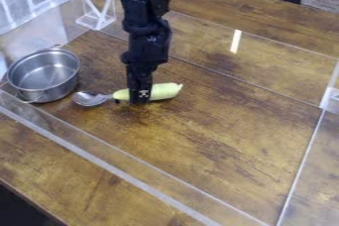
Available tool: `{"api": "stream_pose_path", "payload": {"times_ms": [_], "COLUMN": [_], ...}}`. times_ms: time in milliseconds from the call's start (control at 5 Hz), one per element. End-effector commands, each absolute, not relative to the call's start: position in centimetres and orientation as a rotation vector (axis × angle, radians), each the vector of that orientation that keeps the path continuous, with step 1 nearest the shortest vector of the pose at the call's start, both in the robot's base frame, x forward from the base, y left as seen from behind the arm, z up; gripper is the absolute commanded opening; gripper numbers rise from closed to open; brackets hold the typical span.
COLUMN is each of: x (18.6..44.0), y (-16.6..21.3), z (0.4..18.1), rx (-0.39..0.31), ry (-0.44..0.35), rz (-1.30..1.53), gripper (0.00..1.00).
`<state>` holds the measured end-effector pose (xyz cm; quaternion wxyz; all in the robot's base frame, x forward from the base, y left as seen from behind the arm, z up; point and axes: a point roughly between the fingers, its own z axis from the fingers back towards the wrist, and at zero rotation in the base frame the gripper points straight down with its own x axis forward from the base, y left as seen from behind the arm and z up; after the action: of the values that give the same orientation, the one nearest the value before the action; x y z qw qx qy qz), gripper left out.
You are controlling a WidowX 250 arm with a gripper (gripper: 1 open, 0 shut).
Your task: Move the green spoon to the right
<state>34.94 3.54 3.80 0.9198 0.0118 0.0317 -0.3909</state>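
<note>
Wooden counter (212, 136), with the black tool (138, 90) at a green-handled spoon (146, 93)

The spoon lies beside the steel bowl (46, 74) — its silver end points toward the bowl, its handle away. The tool is lowered over the handle, its fingers around it or just against it — I cannot tell if they grip.
</note>
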Motion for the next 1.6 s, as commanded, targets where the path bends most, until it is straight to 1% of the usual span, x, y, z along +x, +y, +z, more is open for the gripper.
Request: {"api": "stream_pose_path", "payload": {"times_ms": [0, 200, 400, 800, 1000, 1200, 1400], "x": [35.5, 36.1, 36.4, 35.9, 35.3, 35.0, 35.5], "y": [4.0, 4.1, 4.0, 2.9, 4.0, 5.1, 6.7], "z": [9.0, 10.3, 9.9, 7.8, 7.0, 6.6, 6.6], "rx": [0.083, 0.098, 0.087, 0.047, 0.026, 0.017, 0.011], "ry": [-0.032, -0.045, -0.043, -0.001, 0.025, 0.035, 0.039], "rz": [-0.74, -0.749, -0.78, -0.8, -0.817, -0.829, -0.808], "gripper": [0.0, 0.0, 0.0, 0.0, 0.0, 0.0, 0.0]}}
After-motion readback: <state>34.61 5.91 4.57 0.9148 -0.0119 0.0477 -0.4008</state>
